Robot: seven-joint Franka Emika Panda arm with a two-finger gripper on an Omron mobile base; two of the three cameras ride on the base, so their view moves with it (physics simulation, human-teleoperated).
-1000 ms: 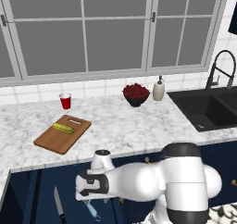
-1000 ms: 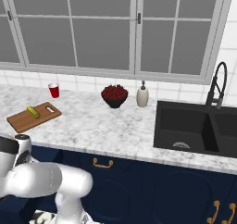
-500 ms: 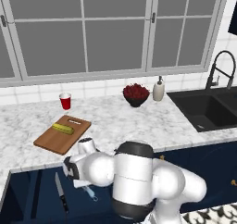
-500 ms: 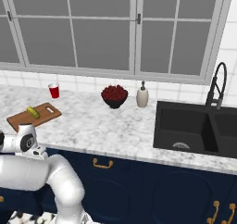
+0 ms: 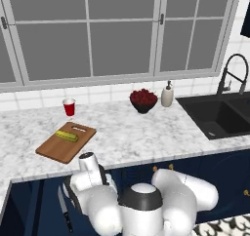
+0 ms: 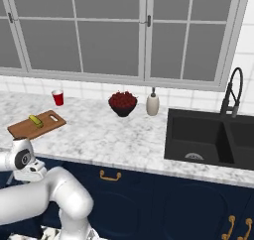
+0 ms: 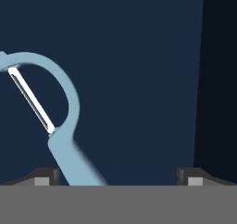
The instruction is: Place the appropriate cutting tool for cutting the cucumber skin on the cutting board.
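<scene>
I had the gripper (image 7: 118,177) low in front of the dark blue cabinet fronts, its two dark tips standing wide apart and holding nothing; the peeler (image 7: 55,126) lay in the hand view between them, nearer the left tip, its light-blue handle running down toward the bottom edge and its curved yoke carrying a thin pale blade; whether it touched that tip I could not tell from that angle.

On the counter (image 5: 141,137) a dark bowl (image 5: 143,102) held a heap of red fruit, probably cherries; a red cup (image 5: 69,107) stood near the tiled wall, its inside hidden from me; a pale, rounded soap bottle (image 5: 167,94) stood just beside the bowl; the black sink (image 5: 219,115) was a deep double basin with a dark arched tap (image 5: 233,74) behind it.

The board (image 5: 66,142) was a flat brown wooden rectangle with a slot handle at its far end; the cucumber (image 5: 66,136), a short yellow-green oblong, rested on it, toward the far half.

The counter was white marble with grey veining; a black-handled knife (image 5: 65,208) with a steel blade showed below its edge, in the open drawer, beside my arm's white shell.
</scene>
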